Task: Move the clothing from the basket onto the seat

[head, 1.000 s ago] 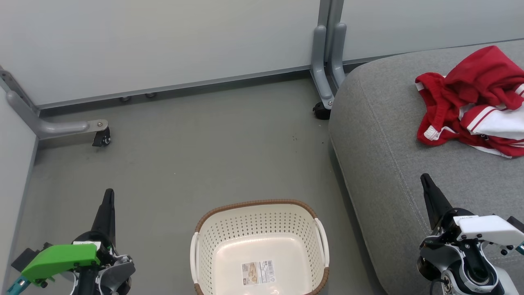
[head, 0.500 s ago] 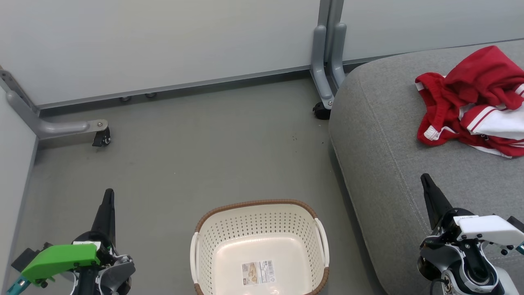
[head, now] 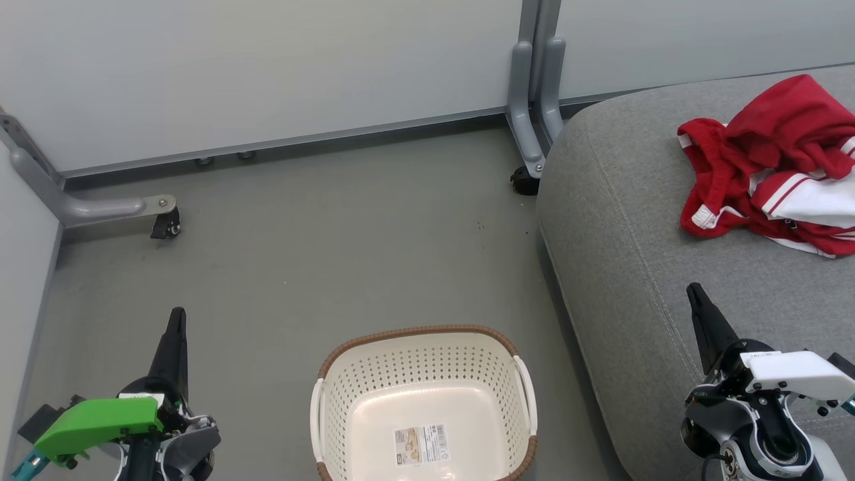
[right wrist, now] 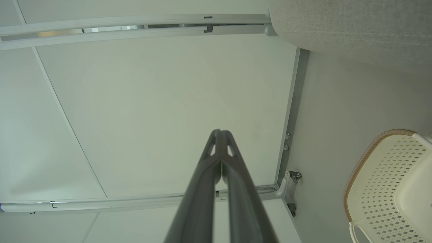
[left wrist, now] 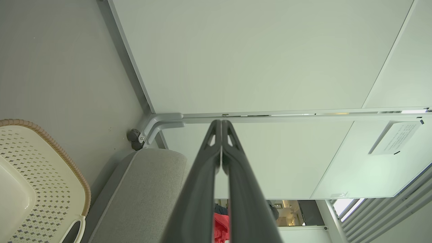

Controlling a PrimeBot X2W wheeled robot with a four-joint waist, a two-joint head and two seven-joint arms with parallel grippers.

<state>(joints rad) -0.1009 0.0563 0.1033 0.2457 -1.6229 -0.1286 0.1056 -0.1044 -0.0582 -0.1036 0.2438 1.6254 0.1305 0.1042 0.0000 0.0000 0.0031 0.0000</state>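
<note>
Nothing moved; clothing (head: 768, 167) lies well beyond right pincer (head: 693, 294).

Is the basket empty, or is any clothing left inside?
Empty, as far as visible: the basket shows its bare floor and barcode label, and the red clothing lies on the seat.

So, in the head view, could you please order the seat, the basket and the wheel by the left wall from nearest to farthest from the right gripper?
From the right gripper:
1. seat: right by it, at the right of the view.
2. basket: on the floor to its left, bottom centre.
3. wheel: far across the floor, by the left wall.
</note>
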